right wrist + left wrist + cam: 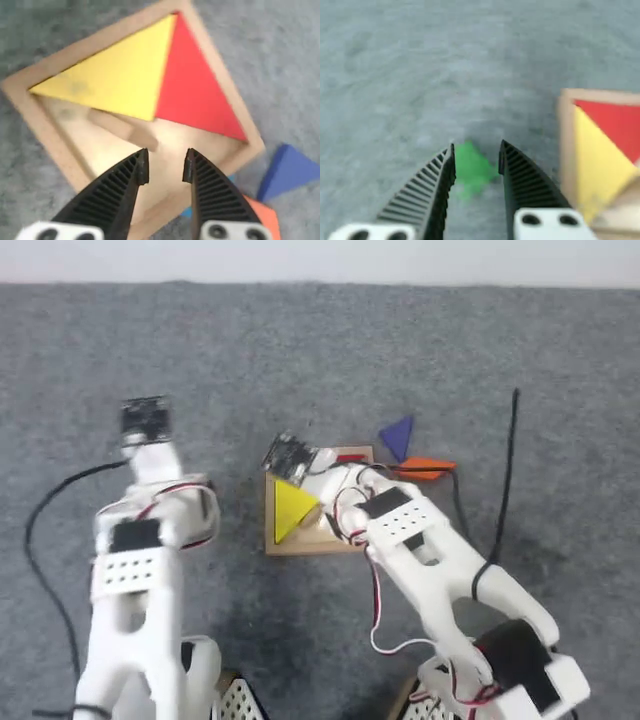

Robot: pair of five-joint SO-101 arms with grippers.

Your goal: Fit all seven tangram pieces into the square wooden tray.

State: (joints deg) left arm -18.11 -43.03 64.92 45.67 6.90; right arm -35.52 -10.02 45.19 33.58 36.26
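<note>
The square wooden tray (340, 540) lies mid-table, with a yellow triangle (292, 506) and a red triangle (351, 455) in it. My right gripper (165, 165) hangs open above the tray's bare wooden floor (165, 137), close to the yellow triangle (115, 75) and the red triangle (192, 95). In the high view the right wrist camera covers the tray's far left corner. My left gripper (476, 160) is open over the carpet, with a small green piece (470, 167) lying between its fingers. The tray's rim (564, 140) is beside it. The left gripper (145, 422) sits left of the tray.
A blue triangle (398, 435) and an orange piece (426, 468) lie on the grey carpet just beyond the tray's far right corner. A sliver of light blue (187, 212) peeks out by the tray edge. A black cable (505, 480) runs along the right side.
</note>
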